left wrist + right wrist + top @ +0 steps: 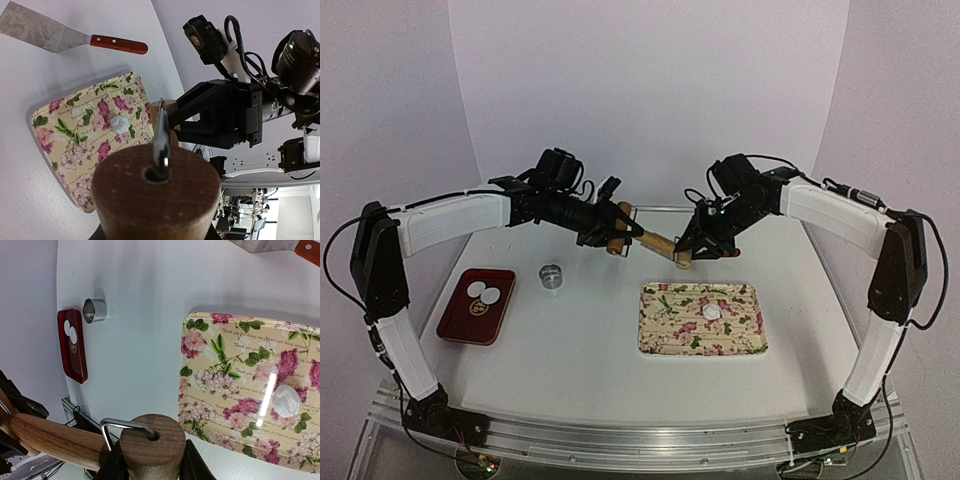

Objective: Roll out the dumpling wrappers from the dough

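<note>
A wooden rolling pin (pixel 650 240) hangs level above the table, between both arms. My left gripper (pixel 616 232) is shut on its left roller (pixel 156 200), which fills the bottom of the left wrist view. My right gripper (pixel 685 255) is shut on the right roller (pixel 152 445), with a dark finger (pixel 116 462) on each side. A small white lump of dough (pixel 712 311) lies on the floral tray (pixel 665 335) below the pin. Two dumpling wrappers (pixel 484 293) lie in the red tray (pixel 460 320) at the left.
A metal ring cutter (pixel 552 276) stands between the red tray and the floral tray. A spatula (pixel 75 37) with a red-brown handle lies on the table beyond the floral tray. White walls close in the back and sides.
</note>
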`<control>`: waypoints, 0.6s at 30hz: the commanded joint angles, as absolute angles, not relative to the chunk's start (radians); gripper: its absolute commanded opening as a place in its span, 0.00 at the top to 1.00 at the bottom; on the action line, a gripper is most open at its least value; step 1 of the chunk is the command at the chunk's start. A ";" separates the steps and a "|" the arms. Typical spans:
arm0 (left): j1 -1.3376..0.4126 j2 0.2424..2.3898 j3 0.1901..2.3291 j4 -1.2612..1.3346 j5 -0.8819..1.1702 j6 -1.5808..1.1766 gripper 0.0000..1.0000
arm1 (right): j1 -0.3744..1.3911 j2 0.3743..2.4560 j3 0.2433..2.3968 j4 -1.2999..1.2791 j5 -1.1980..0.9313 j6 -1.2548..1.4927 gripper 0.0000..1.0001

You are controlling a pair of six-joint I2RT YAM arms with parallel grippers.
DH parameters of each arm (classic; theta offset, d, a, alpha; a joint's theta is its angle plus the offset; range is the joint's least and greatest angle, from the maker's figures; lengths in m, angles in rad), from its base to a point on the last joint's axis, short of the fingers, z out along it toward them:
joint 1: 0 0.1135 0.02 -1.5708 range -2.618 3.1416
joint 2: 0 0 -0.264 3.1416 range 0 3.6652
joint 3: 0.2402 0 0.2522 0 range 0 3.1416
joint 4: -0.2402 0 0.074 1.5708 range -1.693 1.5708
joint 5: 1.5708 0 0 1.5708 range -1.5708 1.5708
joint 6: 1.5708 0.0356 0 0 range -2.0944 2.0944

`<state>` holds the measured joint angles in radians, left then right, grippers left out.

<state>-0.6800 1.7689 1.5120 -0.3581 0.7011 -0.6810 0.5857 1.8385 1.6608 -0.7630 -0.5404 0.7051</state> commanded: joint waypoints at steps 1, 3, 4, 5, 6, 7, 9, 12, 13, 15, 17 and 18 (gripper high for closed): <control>-0.668 1.758 1.526 -0.326 0.708 -0.722 1.00 | 0.587 1.811 1.699 -0.718 -0.568 0.679 0.62; -0.650 1.735 1.495 -0.297 0.705 -0.760 1.00 | 0.582 1.792 1.694 -0.718 -0.572 0.671 0.37; -0.632 1.724 1.477 -0.274 0.710 -0.786 1.00 | 0.577 1.782 1.688 -0.717 -0.577 0.672 0.23; -0.616 1.709 1.455 -0.243 0.718 -0.816 1.00 | 0.571 1.771 1.679 -0.716 -0.588 0.671 0.15; -0.602 1.694 1.435 -0.212 0.728 -0.845 1.00 | 0.562 1.759 1.672 -0.716 -0.600 0.670 0.09; -0.587 1.680 1.417 -0.186 0.738 -0.869 1.00 | 0.554 1.747 1.668 -0.715 -0.616 0.668 0.05; -0.568 1.663 1.406 -0.160 0.763 -0.898 1.00 | 0.539 1.728 1.671 -0.708 -0.668 0.657 0.03; -0.539 1.650 1.407 -0.155 0.807 -0.915 1.00 | 0.528 1.719 1.700 -0.688 -0.759 0.644 0.02; -0.531 1.647 1.407 -0.152 0.823 -0.919 1.00 | 0.527 1.720 1.707 -0.671 -0.801 0.645 0.02; -0.518 1.641 1.407 -0.130 0.872 -0.934 1.00 | 0.527 1.719 1.700 -0.612 -0.870 0.664 0.02; -0.516 1.631 1.405 -0.082 0.912 -0.963 1.00 | 0.528 1.717 1.669 -0.554 -0.899 0.678 0.02; -0.515 1.624 1.404 -0.050 0.934 -0.985 1.00 | 0.529 1.715 1.648 -0.537 -0.904 0.680 0.02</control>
<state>-0.5159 1.7220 1.3914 -0.2263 0.7973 -0.9098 0.5286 1.7488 1.6669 -0.6667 -0.7796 0.6729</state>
